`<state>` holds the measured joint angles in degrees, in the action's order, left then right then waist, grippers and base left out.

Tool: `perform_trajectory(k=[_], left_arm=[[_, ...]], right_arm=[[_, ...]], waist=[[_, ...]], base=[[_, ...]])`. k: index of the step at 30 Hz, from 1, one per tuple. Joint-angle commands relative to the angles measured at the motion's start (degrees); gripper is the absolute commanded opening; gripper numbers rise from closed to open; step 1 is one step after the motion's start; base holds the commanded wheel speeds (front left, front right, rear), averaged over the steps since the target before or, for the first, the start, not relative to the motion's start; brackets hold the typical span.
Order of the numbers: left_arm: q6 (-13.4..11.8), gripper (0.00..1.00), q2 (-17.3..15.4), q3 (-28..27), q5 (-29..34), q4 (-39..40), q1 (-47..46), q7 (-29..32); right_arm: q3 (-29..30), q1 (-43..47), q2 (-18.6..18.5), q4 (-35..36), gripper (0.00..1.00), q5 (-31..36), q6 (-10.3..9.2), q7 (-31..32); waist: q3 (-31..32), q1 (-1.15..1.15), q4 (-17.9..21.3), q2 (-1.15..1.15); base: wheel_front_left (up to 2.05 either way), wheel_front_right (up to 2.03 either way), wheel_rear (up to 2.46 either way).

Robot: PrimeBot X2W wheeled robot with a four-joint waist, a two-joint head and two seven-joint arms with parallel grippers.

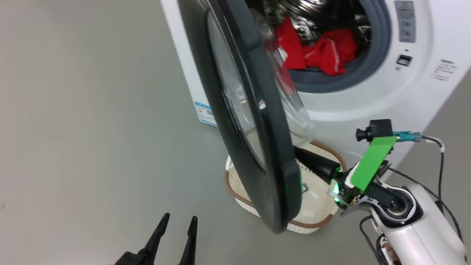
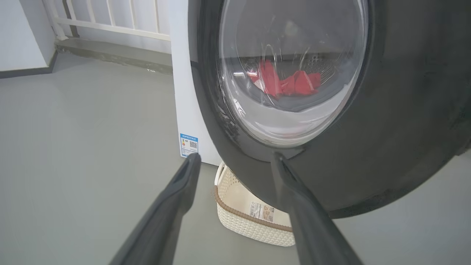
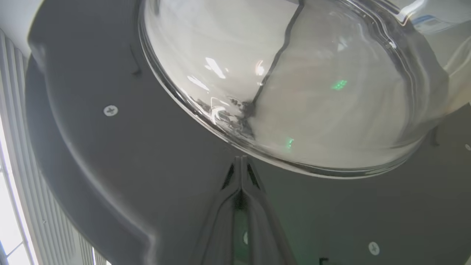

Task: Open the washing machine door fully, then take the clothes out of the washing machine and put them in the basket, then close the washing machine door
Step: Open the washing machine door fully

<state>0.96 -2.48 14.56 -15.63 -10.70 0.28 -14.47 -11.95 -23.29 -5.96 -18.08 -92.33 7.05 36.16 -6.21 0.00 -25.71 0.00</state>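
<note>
Right wrist view: right pincer (image 3: 241, 163), clenched empty, at inner face of washing machine door (image 3: 110, 165); door part-open; next, push it wider; left pincer (image 1: 180, 218) released.

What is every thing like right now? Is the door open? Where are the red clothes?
washing machine door: partly open, swung out over the basket.
washing machine: mouth uncovered, drum showing.
clothes: lying inside the drum.
basket: on the floor by the machine, no clothes in the part that shows.
left gripper: open, holding nothing.
right gripper: shut, tips at the door's inner side, just under the glass.
</note>
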Motion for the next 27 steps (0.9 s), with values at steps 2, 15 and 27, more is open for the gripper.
perform_trajectory(k=[2,15,27], left_arm=[[-0.24,1.00,-0.40,-2.28,0.44,1.34,0.36,-0.52],[-1.23,1.00,-0.40,-4.23,0.25,3.29,1.52,-0.52],[-1.24,1.00,-0.40,-4.72,0.15,3.53,1.62,-0.52]], right_arm=[[-1.82,0.40,1.61,2.36,0.00,0.18,0.44,0.74],[-7.13,-0.52,2.98,2.99,0.00,-0.85,0.44,1.49],[-9.00,-0.28,3.07,3.11,0.29,-0.54,0.44,-1.47]], waist=[[1.79,0.00,-3.23,0.00],[1.47,0.00,-4.58,0.00],[1.68,0.00,-4.44,0.00]], base=[[0.00,0.00,0.00],[0.00,0.00,0.00],[0.00,0.00,0.00]])
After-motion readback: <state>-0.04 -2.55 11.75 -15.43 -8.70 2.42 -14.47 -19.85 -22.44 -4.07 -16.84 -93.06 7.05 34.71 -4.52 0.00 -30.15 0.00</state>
